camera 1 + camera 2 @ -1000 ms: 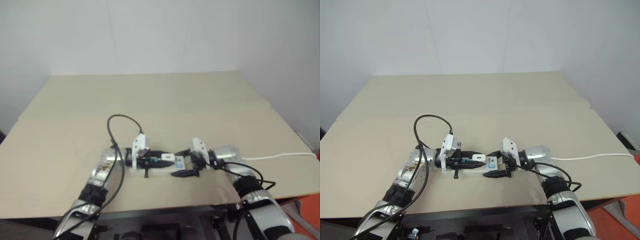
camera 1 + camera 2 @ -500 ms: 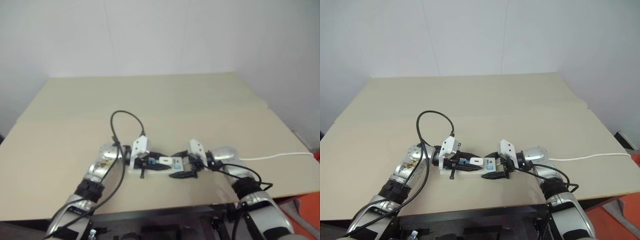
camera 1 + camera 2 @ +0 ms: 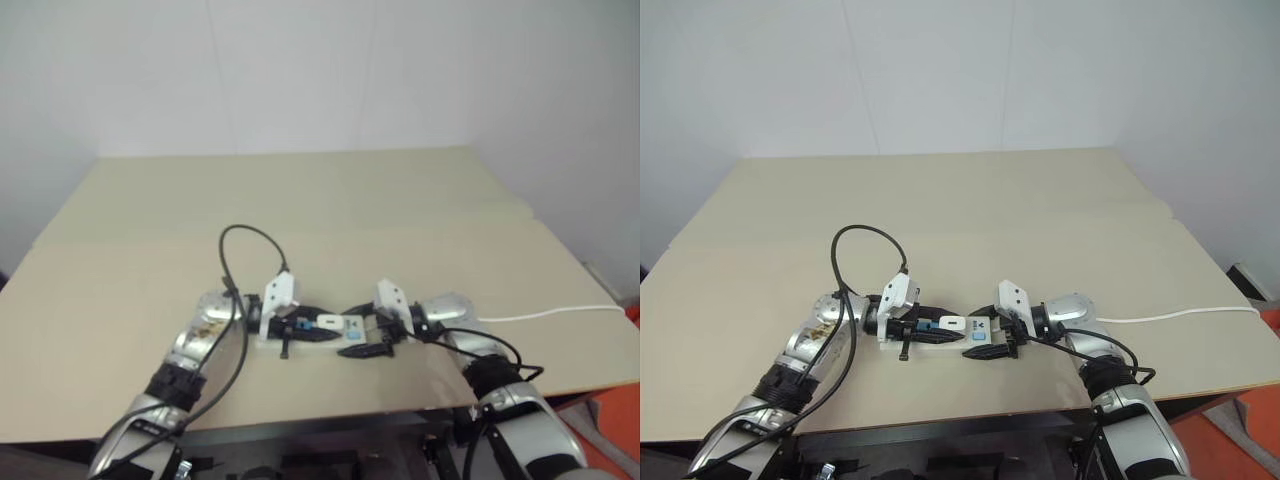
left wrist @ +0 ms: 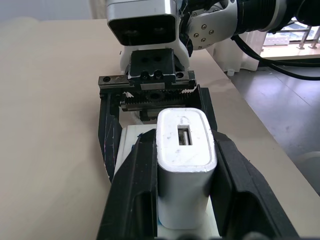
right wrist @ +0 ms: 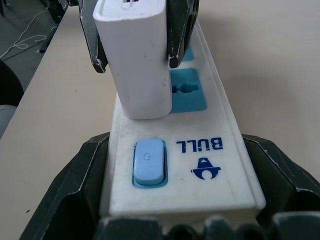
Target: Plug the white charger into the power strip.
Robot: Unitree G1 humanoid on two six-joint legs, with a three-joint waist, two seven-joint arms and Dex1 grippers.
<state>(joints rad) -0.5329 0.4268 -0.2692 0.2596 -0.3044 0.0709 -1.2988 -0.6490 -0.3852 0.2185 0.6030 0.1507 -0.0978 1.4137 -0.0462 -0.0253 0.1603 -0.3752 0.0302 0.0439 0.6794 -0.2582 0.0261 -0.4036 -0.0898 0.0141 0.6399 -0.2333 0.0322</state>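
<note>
The power strip (image 5: 220,165) lies near the table's front edge, a white bar with blue sockets and a blue switch (image 5: 149,160). My right gripper (image 5: 179,142) is shut on its switch end, one black finger (image 5: 75,190) along each long side. The white charger (image 4: 186,170) stands upright on the strip over the socket next to the switch, with part of that blue socket still showing beside it. My left gripper (image 4: 185,145) is shut on the charger from the opposite side. Whether the prongs sit in the socket is hidden. From above, the charger (image 3: 952,323) lies between the two hands.
The strip's thin white cable (image 3: 1170,316) runs right across the table to its edge. A black cable loop (image 3: 865,235) arches above my left forearm. The table's front edge (image 3: 940,412) is close in front of the strip. The beige tabletop (image 3: 960,210) stretches away beyond.
The whole picture has shifted slightly. Both grippers, the charger and the strip keep the same arrangement.
</note>
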